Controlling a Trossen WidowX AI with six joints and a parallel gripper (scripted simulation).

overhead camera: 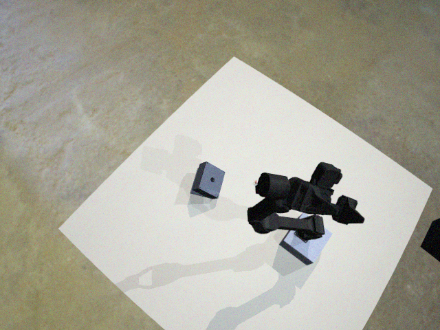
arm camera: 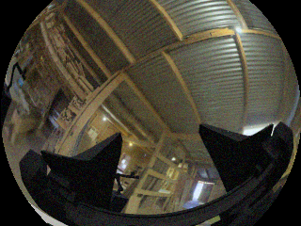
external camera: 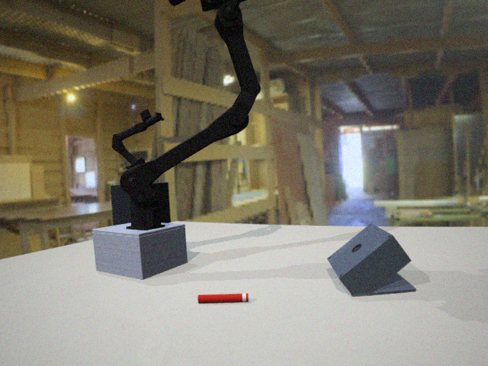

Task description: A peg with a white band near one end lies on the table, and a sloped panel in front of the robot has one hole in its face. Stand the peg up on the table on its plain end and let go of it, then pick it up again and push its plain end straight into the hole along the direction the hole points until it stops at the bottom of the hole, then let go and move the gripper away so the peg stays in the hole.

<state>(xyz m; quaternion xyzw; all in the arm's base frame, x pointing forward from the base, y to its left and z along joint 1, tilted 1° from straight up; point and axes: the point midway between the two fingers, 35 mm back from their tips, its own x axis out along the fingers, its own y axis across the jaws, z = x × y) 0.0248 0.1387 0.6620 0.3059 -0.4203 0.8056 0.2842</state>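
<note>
The red peg (external camera: 220,298) lies on its side on the table, its white band (external camera: 244,297) near the right end in the exterior view. In the top view only a tiny bit of the peg (overhead camera: 256,182) shows; the arm hides the rest. The sloped grey-blue panel (overhead camera: 205,183) (external camera: 372,258) stands apart from the peg, with one dark hole (overhead camera: 212,179) (external camera: 356,247) in its tilted face. My gripper (arm camera: 161,132) is open and empty, its fingers wide apart. It is raised high above the table, and the exterior view cuts it off at the top.
The arm's base stands on a grey-blue block (overhead camera: 307,248) (external camera: 163,252), on the other side of the peg from the panel. A black box (overhead camera: 432,239) (external camera: 120,204) stands behind that block. A small dark arm (external camera: 130,132) shows behind mine in the exterior view. Arm shadows cross the white table (overhead camera: 248,106) (external camera: 118,322).
</note>
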